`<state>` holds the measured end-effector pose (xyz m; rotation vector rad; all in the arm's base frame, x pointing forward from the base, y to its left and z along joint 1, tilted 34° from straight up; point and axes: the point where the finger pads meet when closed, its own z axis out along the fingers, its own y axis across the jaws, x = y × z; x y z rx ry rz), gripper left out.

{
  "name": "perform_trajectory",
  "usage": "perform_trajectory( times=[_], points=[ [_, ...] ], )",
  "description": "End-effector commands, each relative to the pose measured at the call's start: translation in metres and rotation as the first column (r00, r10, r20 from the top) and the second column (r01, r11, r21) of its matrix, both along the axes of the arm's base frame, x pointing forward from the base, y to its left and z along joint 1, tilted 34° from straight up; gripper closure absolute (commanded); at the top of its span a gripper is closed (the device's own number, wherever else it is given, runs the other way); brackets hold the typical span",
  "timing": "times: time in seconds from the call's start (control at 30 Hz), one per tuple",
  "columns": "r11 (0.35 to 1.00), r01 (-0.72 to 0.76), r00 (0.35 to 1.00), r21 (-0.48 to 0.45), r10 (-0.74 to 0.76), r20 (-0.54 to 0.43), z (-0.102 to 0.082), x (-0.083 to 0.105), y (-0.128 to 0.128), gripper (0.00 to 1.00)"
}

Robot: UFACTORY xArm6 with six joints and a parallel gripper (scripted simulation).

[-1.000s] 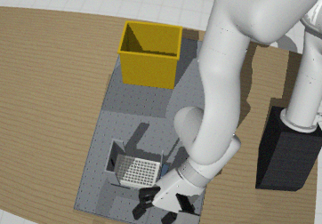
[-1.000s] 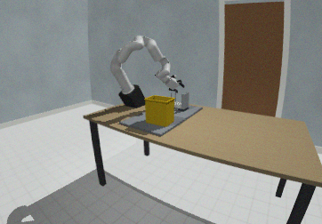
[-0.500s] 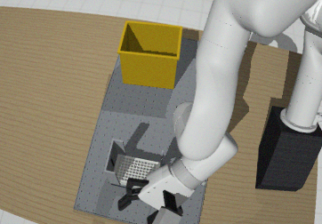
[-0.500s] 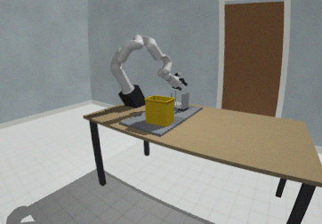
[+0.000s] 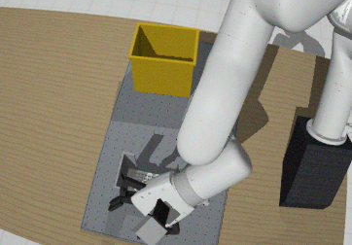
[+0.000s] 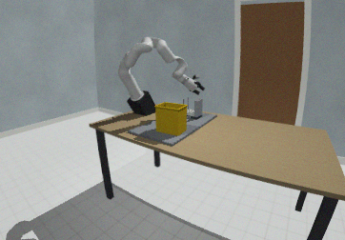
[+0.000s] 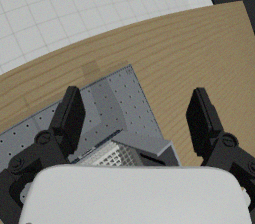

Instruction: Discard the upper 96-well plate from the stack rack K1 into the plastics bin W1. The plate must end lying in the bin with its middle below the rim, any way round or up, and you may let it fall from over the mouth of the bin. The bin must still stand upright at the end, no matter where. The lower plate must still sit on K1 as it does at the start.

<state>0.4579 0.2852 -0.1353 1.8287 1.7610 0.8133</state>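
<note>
Unlabelled wooden table point(image 5: 53, 109), yellow bin W1 point(image 5: 162, 71), pincer point(image 7: 137, 122) fully open, empty-handed.

Arm links point(image 5: 228, 65): thick, rounded white tubes with a smooth matte finish, filling the upper right of the top view.
Wrist collar point(image 5: 184, 188): pale grey band between the last white link and the gripper housing.
Base pedestal point(image 5: 311, 167): black rectangular block, right edge of the top view.
Gripper point(image 7: 137, 118): black, with linked black side bars.
Fingers: two flat, tapered black pads.
Gripper housing point(image 7: 133, 206): white, rounded corners.
</note>
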Motion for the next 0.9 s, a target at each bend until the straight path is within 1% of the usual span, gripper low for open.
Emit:
perform_trajectory(
  times=[0.0, 0.1, 0.17, 0.33, 0.4, 0.6, 0.67, 0.73, 0.87],
  points=[
    [0.997, 0.077, 0.997, 0.010, -0.077, 0.027, 0.011, 0.014, 0.000, 0.00],
    [0.988, 0.152, 0.987, 0.024, -0.153, 0.048, 0.020, 0.025, -0.004, 0.00],
    [0.988, 0.152, 0.987, 0.024, -0.153, 0.048, 0.020, 0.025, -0.004, 0.00],
    [0.956, 0.288, 0.954, 0.050, -0.291, 0.078, 0.035, 0.041, -0.013, 0.00],
    [0.953, 0.299, 0.950, 0.052, -0.303, 0.080, 0.037, 0.043, -0.014, 0.00],
    [0.894, 0.441, 0.889, 0.078, -0.447, 0.096, 0.054, 0.057, -0.027, 0.00],
    [0.863, 0.498, 0.857, 0.087, -0.505, 0.098, 0.060, 0.061, -0.033, 0.00],
    [0.863, 0.498, 0.857, 0.087, -0.505, 0.098, 0.060, 0.061, -0.033, 0.00],
    [0.788, 0.607, 0.783, 0.102, -0.615, 0.094, 0.073, 0.066, -0.047, 0.00]
  ],
)
